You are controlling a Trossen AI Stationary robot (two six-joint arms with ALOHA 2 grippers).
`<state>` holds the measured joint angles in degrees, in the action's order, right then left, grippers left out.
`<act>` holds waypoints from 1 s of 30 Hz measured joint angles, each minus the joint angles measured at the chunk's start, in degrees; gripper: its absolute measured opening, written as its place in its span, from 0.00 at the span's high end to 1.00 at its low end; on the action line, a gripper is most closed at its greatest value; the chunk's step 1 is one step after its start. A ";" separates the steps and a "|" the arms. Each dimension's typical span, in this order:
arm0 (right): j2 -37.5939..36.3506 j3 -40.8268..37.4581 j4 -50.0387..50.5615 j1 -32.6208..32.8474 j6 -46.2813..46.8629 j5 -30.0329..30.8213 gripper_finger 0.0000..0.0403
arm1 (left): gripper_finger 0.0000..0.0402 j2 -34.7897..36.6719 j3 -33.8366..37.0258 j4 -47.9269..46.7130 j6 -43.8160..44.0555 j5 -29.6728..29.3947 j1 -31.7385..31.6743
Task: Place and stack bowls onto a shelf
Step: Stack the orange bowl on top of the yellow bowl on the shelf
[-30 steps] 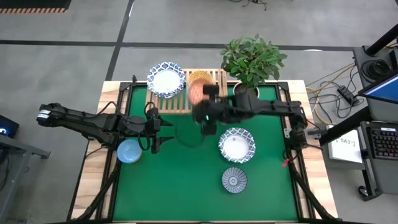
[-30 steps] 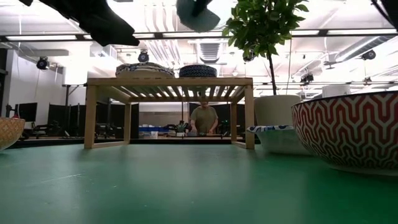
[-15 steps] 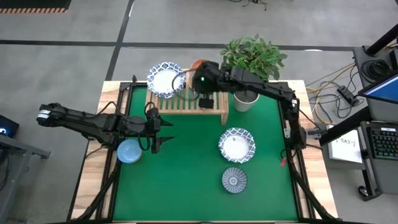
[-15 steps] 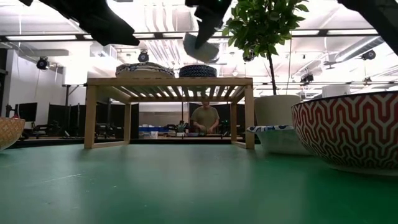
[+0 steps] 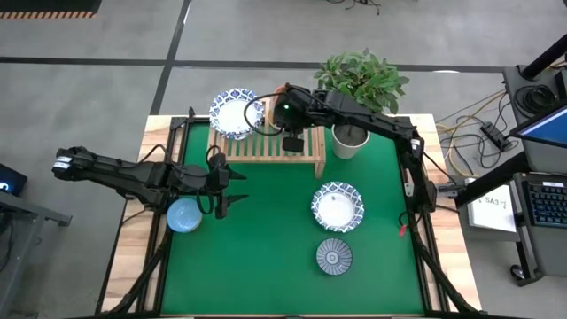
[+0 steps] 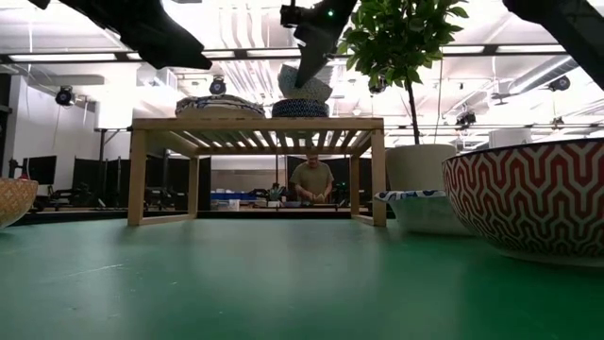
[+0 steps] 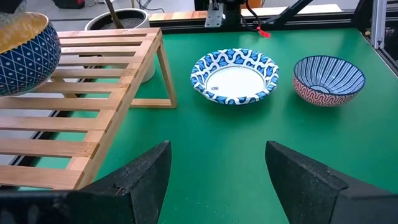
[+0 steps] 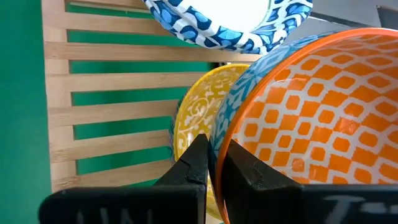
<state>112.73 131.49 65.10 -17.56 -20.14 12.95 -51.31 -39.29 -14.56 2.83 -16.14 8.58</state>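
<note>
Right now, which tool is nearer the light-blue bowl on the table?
Left. The left tool hangs just beside the light-blue bowl, toward the table's middle. The right tool is far off over the shelf, clamped on the orange bowl's rim.

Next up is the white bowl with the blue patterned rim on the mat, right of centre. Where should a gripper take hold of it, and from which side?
Pinch the rim of the white bowl with the blue patterned rim, coming from above with one finger inside and one outside. It sits upright and open, and its wide, outward-flaring wall looks too broad to span. The edge nearer the shelf is clear; the striped bowl lies on the other side.
</note>
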 joint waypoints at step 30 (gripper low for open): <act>-0.15 0.72 -1.15 0.05 3.89 -3.84 0.75 | 0.40 -0.02 0.11 -0.01 0.00 0.02 0.00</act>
<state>112.57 132.21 63.96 -17.51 -16.25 9.11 -51.33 -39.18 -14.57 2.83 -16.12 8.58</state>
